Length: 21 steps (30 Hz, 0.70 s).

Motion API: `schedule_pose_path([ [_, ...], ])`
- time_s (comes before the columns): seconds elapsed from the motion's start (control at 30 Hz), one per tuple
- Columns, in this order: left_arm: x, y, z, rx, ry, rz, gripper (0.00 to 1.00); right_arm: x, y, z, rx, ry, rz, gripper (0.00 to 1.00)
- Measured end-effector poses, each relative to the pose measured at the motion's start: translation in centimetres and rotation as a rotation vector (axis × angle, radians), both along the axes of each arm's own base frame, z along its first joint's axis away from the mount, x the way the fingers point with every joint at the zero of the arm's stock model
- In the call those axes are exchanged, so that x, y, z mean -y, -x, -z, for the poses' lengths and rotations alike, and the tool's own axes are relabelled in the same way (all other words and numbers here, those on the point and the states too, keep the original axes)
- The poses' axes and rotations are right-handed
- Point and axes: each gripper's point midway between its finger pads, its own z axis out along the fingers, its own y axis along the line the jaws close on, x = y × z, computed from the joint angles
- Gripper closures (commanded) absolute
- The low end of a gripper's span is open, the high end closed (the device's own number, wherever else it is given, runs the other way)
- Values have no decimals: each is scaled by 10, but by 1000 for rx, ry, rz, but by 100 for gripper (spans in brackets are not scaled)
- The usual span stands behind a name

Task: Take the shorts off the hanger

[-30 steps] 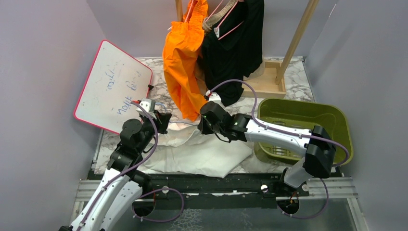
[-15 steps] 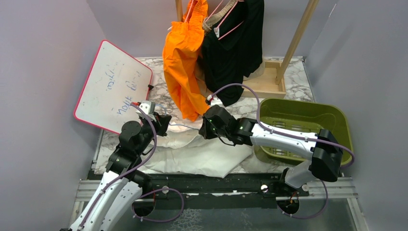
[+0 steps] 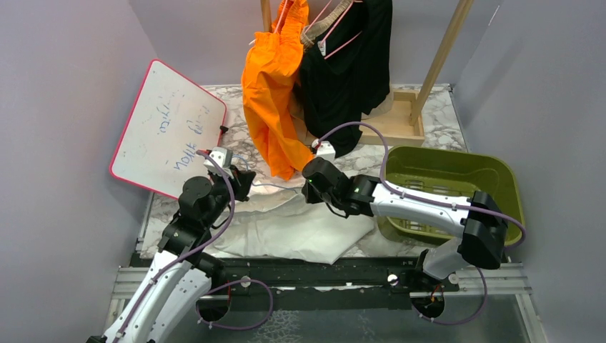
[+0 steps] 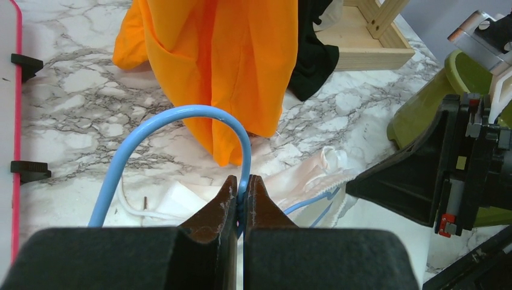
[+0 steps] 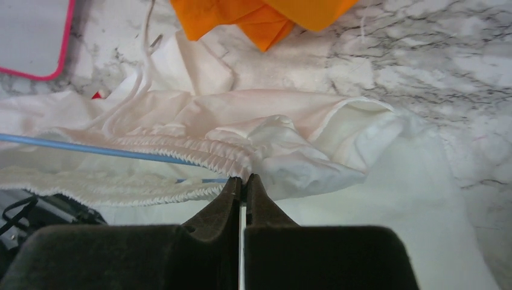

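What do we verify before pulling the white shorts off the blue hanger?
1. Left gripper shut on the blue hanger hook: ok.
2. Right gripper shut on the white shorts at the gathered waistband: ok.
3. Waistband off the hanger: not ok; in the right wrist view the blue bar runs through the gathered waist.
4. Hanger clips released: cannot tell, fabric hides them.
5. Orange shorts out of the pull path: cannot tell; their hem hangs just behind the hook.
6. Green bin on the right arm's side: ok.
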Motion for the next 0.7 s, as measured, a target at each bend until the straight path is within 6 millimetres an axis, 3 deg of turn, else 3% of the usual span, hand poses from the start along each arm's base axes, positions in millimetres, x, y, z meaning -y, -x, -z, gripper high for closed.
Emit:
schedule_pose_path([
  [0.2, -1, 0, -1, 6, 1, -4, 100, 21, -5, 0, 54, 57, 39, 99],
  [0.47, 0, -2, 2, -8, -12, -3, 100, 16, 12, 13, 23, 64, -93, 99],
  [0.7, -2, -1, 6, -24, -22, -11, 100, 18, 14, 15, 20, 76, -106, 99],
])
